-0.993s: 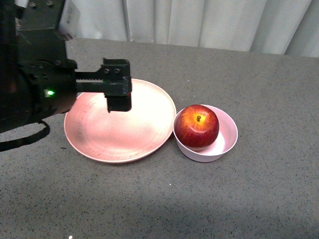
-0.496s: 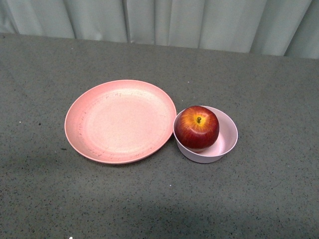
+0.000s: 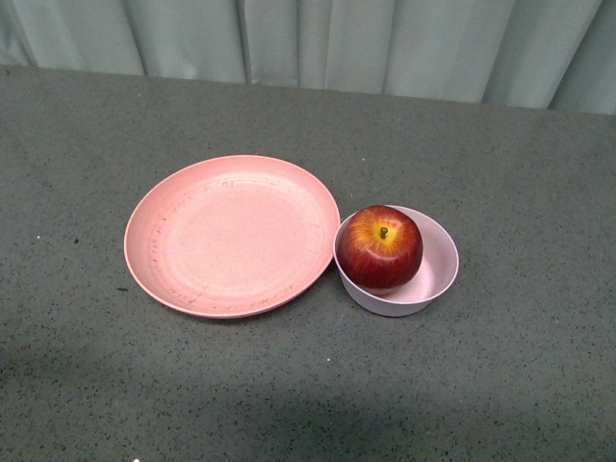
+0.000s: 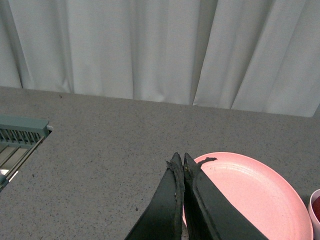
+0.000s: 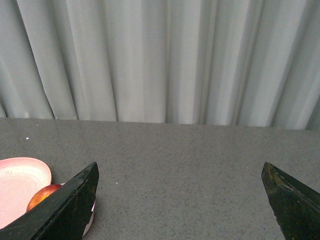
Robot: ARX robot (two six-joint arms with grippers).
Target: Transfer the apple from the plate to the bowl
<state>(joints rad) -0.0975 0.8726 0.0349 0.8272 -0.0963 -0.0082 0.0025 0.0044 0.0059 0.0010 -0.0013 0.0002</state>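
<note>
Left end effector [image 4: 180, 161]: fingers pressed together, nothing between them, held above the counter [image 3: 289, 395] near the plate's rim; absent from the front view.
Right end effector [image 5: 180, 175]: spread wide, empty, held over bare counter with the bowl and plate off to one side.
Bowl [image 3: 438, 265]: carries the apple [image 3: 383, 246], which sits stem-up toward the side facing the plate, its top well above the rim.
Plate [image 3: 231, 234]: nothing on it but faint dark speckles; its rim touches, or nearly touches, the bowl.
Task state: looks done, since the apple lies in the bowl and not on the plate.
Risk: the apple sits off-centre in a small, light-looking bowl, so a knock from either arm could tip the bowl or roll the fruit out.
Risk, lesser: a push on the plate would pass straight into the bowl beside it.
Curtain [image 3: 385, 43]: hangs behind the counter's far edge.
</note>
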